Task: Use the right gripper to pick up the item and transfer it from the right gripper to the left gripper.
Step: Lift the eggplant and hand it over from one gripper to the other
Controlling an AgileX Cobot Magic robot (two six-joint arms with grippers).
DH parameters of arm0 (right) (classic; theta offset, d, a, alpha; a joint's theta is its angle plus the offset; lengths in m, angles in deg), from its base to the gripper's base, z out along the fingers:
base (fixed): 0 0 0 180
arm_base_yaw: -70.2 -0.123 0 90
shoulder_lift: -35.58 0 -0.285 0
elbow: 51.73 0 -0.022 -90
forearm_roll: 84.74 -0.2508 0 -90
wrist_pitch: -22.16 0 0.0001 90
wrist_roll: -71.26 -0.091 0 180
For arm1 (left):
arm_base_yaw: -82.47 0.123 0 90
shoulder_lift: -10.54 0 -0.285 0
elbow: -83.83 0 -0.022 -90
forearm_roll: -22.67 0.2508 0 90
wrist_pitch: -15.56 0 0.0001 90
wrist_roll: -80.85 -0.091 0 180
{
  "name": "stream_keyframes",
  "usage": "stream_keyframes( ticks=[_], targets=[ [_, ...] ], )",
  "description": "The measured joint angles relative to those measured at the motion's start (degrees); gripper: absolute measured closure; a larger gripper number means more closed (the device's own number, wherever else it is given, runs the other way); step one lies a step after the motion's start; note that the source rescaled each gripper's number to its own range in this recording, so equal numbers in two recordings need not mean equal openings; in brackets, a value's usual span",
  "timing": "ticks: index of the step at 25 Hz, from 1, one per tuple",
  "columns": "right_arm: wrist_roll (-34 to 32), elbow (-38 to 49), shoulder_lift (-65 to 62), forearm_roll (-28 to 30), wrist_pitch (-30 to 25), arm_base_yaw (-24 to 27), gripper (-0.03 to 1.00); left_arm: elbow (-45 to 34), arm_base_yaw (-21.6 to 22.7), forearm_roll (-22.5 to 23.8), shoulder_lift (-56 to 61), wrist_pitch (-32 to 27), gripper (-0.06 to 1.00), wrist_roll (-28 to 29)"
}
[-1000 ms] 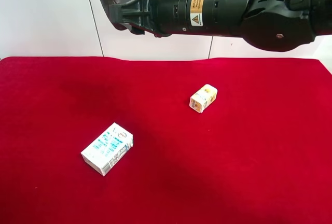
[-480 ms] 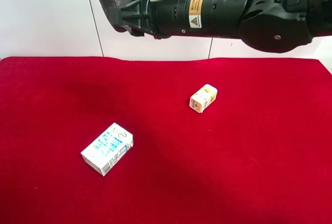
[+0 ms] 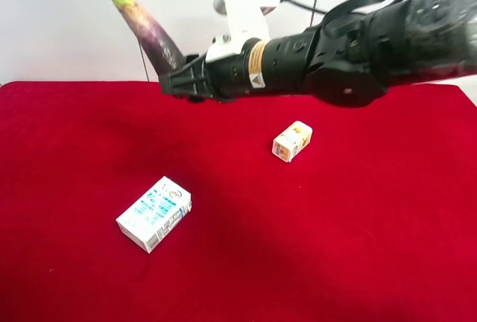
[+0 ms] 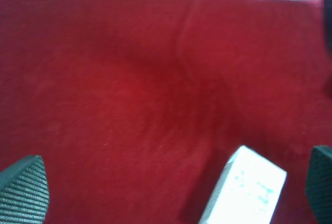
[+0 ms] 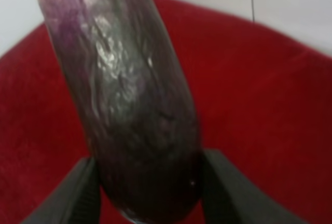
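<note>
The item [image 3: 151,33], a dark purple eggplant toy with a pale green tip, is held high in the air and slants up toward the back wall. My right gripper [image 3: 173,83] is shut on its lower end, on the thick black arm reaching in from the exterior high view's right. The right wrist view shows the item [image 5: 129,99] filling the frame, clamped between the right gripper's [image 5: 150,198] two fingers [image 5: 78,195]. My left gripper [image 4: 171,187] stands open with nothing between its fingertips [image 4: 23,187], over the red cloth. The left arm is out of the exterior high view.
A red cloth [image 3: 373,225] covers the table. A white-and-blue carton [image 3: 154,213] lies at the front left and also shows beneath the left gripper as the carton [image 4: 246,193]. A small yellow carton [image 3: 292,141] lies near the middle. White wall panels stand behind.
The right arm has come down and turned, its white housing now on top. The item's whole length with its green tip has come into view. Both cartons stay where they were.
</note>
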Motion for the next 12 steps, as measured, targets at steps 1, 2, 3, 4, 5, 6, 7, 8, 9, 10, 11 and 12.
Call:
stream_keyframes(
  ticks=[1,2,3,4,5,6,7,8,9,10,11,12],
  targets=[
    [0.0,0.0,0.66,0.0,0.66,0.0,0.95,0.0,0.0,-1.48,-1.47,1.19,-0.06,-1.19],
    [0.0,0.0,1.27,0.0,1.28,0.0,0.95,0.0,0.0,-3.34,-3.27,2.16,-0.06,-2.57],
    [0.0,0.0,1.79,0.0,2.16,0.0,0.95,0.0,0.0,-5.28,-5.11,3.05,-0.06,-4.13],
    [0.0,0.0,2.13,0.0,3.07,0.0,0.95,0.0,0.0,-7.21,-6.66,3.9,-0.06,-5.53],
    [0.0,0.0,2.41,0.0,4.13,0.0,0.95,0.0,0.0,-8.93,-8.49,4.93,-0.06,-7.35],
    [0.0,0.0,2.63,0.0,4.88,0.0,0.95,0.0,0.0,-11.17,-10.28,5.84,-0.06,-8.95],
    [0.0,0.0,2.84,0.0,5.79,0.0,0.95,0.0,0.0,-13.52,-12.07,7.28,-0.06,-10.97],
    [0.0,0.0,2.96,0.0,6.81,0.0,0.95,0.0,-0.16,-16.02,-13.6,8.38,-0.06,-13.08],
    [0.0,0.0,3.02,0.0,7.73,0.0,0.95,0.0,-0.66,-18.24,-15.41,9.84,-0.06,-15.27],
    [0.0,0.0,3.13,0.0,8.48,0.0,0.95,0.0,-1.45,-21.05,-17.19,11.04,-0.06,-17.21],
    [0.0,0.0,3.13,0.0,9.05,0.0,0.95,0.0,-2.53,-23.92,-18.64,12.72,-0.06,-19.65],
    [0.0,0.0,3.13,0.0,9.28,0.0,0.95,0.0,-3.64,-26.28,-20.37,14.01,-0.06,-21.7]
  ],
)
